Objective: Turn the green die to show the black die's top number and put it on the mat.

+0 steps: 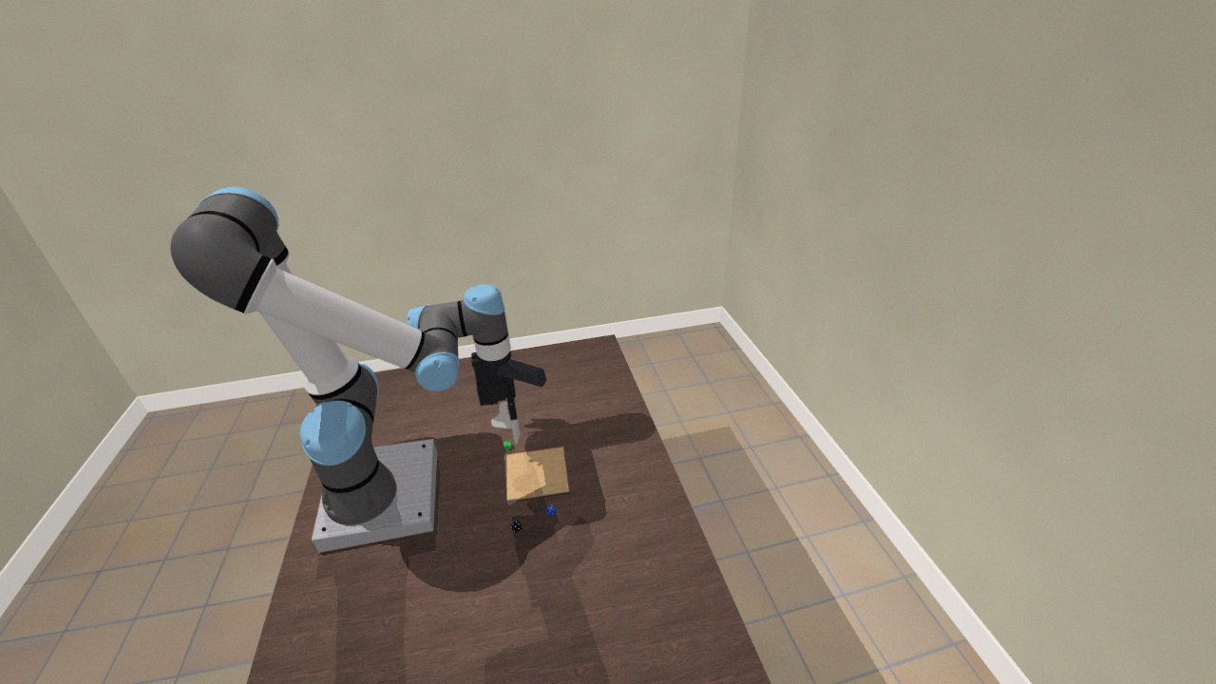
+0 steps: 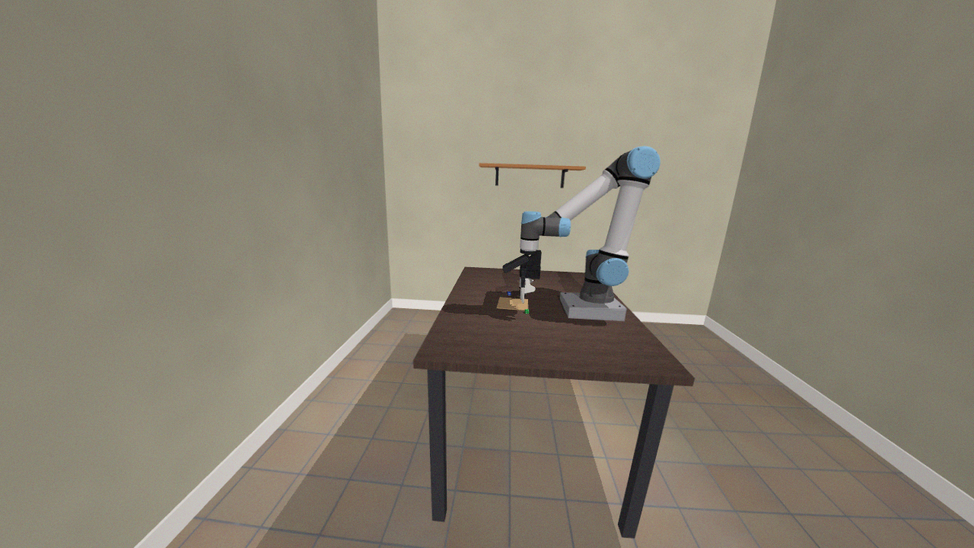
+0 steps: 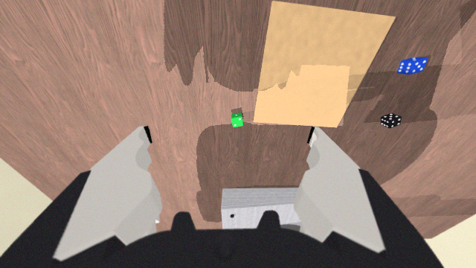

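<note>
Wrist view shows the small green die (image 3: 237, 120) lying on the dark wooden table (image 3: 93, 74), just off the near corner of the square tan mat (image 3: 327, 45) and not on it. White pips show on its faces, but the number on top is too small to read. The die lies beyond the fingertips of the two-jaw gripper (image 3: 230, 135), roughly midway between them in the picture. The jaws stand spread to their full width with nothing between them; the pale grey fingers reach up from the black gripper body at the bottom of the picture.

On the far side of the mat from the green die, a small black die (image 3: 390, 120) with white pips rests on the table, apart from the mat's edge. A small blue die (image 3: 412, 65) with white pips sits further along the same side, also off the mat. Both lie partly within the arm's shadow.

From the top view, the gripper (image 1: 504, 423) hangs above the table beside the mat, with the green die (image 1: 507, 444) below it. The grey-and-blue arm (image 1: 340, 314) stands on a grey base plate (image 1: 422, 450) bolted to the table.
</note>
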You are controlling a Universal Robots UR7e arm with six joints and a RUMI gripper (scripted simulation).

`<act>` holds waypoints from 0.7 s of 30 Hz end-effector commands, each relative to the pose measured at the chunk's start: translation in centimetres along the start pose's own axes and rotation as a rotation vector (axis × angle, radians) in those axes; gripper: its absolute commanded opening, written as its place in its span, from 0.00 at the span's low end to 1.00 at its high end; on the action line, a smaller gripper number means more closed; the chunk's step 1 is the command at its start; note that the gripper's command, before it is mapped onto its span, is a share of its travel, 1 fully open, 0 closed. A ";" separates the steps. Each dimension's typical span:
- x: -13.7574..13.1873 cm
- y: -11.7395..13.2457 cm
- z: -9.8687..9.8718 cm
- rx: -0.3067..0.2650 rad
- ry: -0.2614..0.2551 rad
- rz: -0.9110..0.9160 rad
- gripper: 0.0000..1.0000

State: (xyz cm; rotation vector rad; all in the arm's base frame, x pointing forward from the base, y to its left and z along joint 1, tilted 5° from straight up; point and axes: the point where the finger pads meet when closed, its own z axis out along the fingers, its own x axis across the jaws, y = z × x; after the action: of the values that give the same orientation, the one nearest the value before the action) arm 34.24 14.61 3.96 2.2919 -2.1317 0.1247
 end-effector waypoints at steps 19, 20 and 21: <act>0.0 0.0 -8.2 -0.002 0.000 0.000 1.00; 0.0 0.0 -8.2 -0.002 0.000 0.000 1.00; 0.0 0.0 -8.2 -0.002 0.000 0.000 1.00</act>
State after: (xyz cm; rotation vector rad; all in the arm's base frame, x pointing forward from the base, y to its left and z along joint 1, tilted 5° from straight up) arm 33.81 15.07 11.80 2.2911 -2.1312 0.1230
